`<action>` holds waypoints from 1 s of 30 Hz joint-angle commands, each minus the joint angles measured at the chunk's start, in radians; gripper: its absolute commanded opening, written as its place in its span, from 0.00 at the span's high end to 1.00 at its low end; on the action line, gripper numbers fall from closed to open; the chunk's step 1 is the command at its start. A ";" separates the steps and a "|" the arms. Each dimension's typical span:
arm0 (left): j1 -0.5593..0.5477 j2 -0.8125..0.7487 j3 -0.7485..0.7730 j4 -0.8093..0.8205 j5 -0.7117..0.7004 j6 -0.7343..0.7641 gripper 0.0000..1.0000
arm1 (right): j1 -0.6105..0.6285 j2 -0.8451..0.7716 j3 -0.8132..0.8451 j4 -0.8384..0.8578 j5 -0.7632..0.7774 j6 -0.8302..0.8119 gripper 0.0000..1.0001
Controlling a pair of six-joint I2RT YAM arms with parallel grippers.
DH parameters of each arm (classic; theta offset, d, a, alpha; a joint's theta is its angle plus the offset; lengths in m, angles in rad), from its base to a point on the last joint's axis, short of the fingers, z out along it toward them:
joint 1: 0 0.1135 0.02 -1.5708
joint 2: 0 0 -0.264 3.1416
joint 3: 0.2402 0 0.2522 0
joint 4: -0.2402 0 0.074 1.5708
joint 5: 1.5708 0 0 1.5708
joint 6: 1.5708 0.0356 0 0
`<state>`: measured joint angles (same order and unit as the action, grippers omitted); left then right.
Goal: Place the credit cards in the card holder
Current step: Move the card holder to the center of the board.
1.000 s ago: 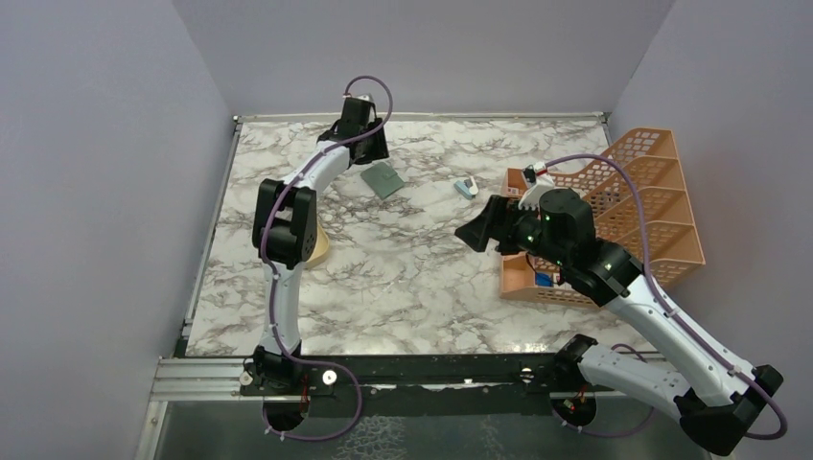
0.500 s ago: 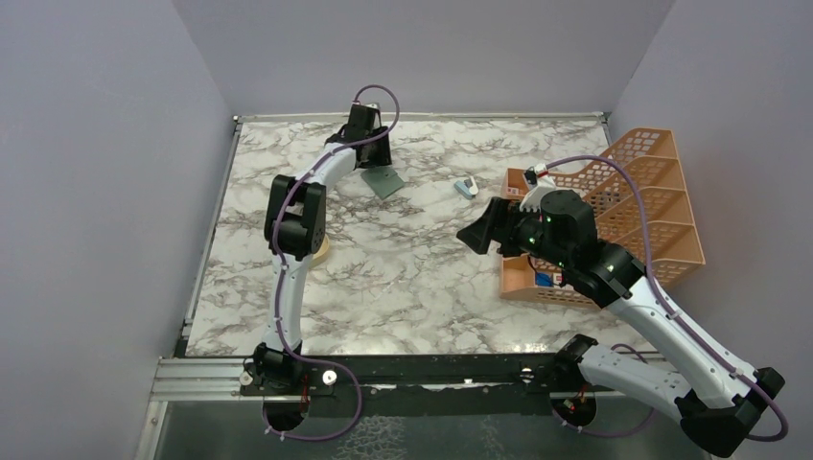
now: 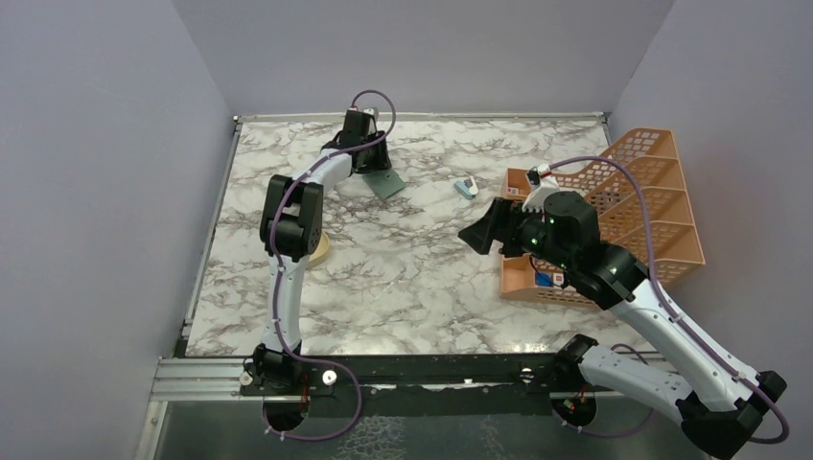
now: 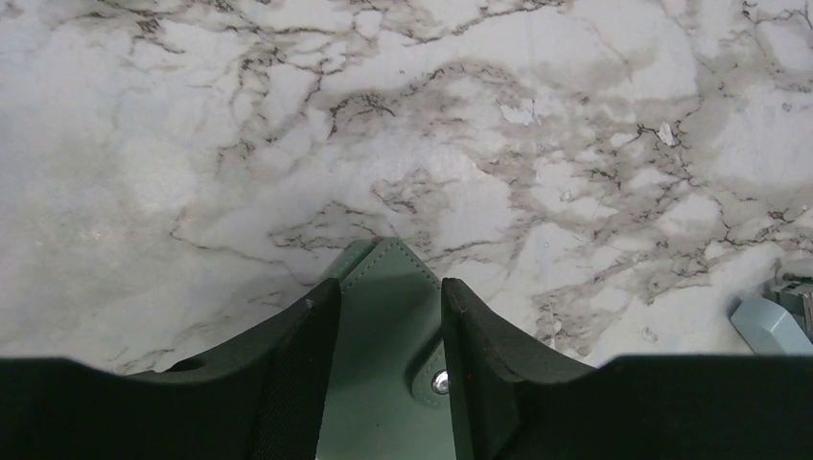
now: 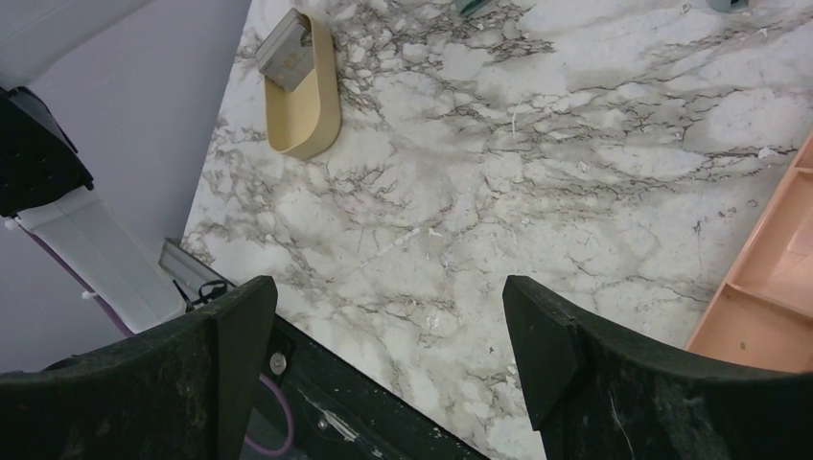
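**The card holder (image 4: 383,383) sits between the left fingers (image 4: 297,374)**

Those fingers stand narrowly parted, its corner filling the gap; whether they clamp it cannot be told. The right fingers (image 5: 240,374) spread wide, empty, above the surface (image 5: 537,182). Only the right wrist view shows grey credit cards (image 5: 286,50) in the tan dish (image 5: 312,115), apart from the card holder.

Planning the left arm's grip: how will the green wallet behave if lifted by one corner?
The wallet looks thin and leather-like with a snap tab, so it probably flexes and may sag. Resting on the smooth marble tabletop, it likely slides, not tips, if pushed.
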<state>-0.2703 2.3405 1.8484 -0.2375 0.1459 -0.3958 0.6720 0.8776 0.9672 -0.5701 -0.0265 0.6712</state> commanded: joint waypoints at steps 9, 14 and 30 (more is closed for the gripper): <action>-0.079 -0.134 -0.302 -0.035 0.115 -0.068 0.59 | -0.006 -0.043 -0.034 0.004 0.039 -0.002 0.10; -0.143 -0.224 -0.447 -0.002 0.117 -0.076 0.59 | -0.006 -0.042 -0.042 0.005 0.040 -0.003 0.11; -0.329 -0.560 -0.919 0.212 0.219 -0.255 0.59 | -0.005 -0.003 -0.071 -0.059 0.020 0.034 0.12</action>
<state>-0.5797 1.8484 1.0611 -0.0280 0.3042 -0.5724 0.6720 0.8642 0.9188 -0.5884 -0.0113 0.6811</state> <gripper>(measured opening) 0.406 0.889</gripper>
